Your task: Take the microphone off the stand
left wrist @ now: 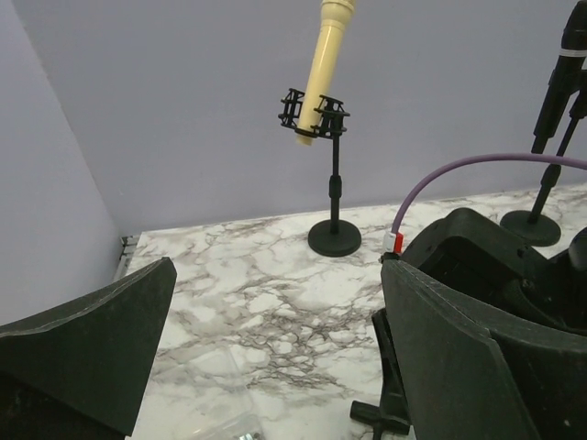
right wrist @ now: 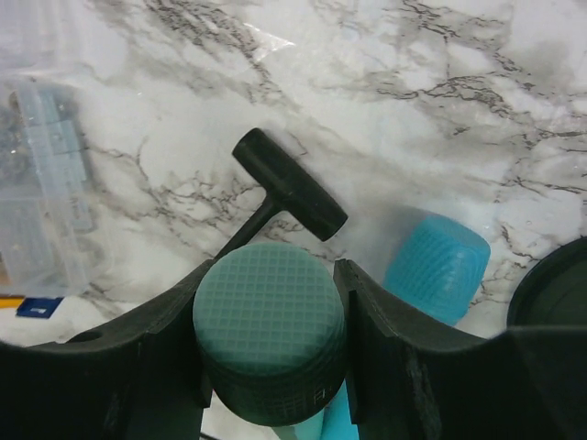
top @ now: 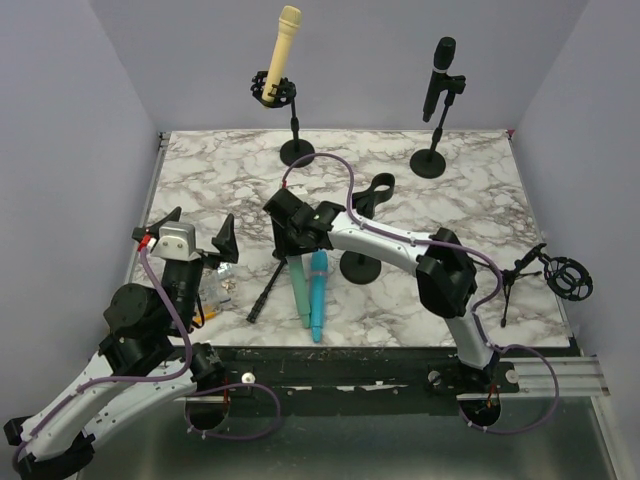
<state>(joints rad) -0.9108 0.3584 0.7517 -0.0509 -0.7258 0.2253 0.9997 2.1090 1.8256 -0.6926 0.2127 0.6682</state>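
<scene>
Near the middle of the top view, your right gripper (top: 296, 250) is clamped on the head of the green microphone (top: 300, 292). The right wrist view confirms it, with both fingers (right wrist: 156, 348) pressed against the mesh head. The body of that microphone runs toward the lower edge of the frame over the marble table (top: 460, 200), just beside a blue microphone (top: 318, 300) that lies roughly parallel to it. You cannot tell from these views whether the green one's far end rests on the table or hangs just above it.

Just right of those 2 microphones is a black desk stand (top: 360, 267) whose clip holds nothing. Judging from that, the removal itself looks done for this one, since the green microphone is apart from the clip and in your grasp. What seems left is to settle it on the marble beside the blue one, let the jaws go and draw the arm back.

At the left of the frame, your left gripper (top: 197, 232) has its jaws spread wide with nothing between them, near a clear plastic packet (top: 215, 290).

Toward the top of the frame, a cream microphone (top: 283, 45) and a black microphone (top: 438, 75) sit in their own stands. If the task covers them, 2 removals remain.
</scene>
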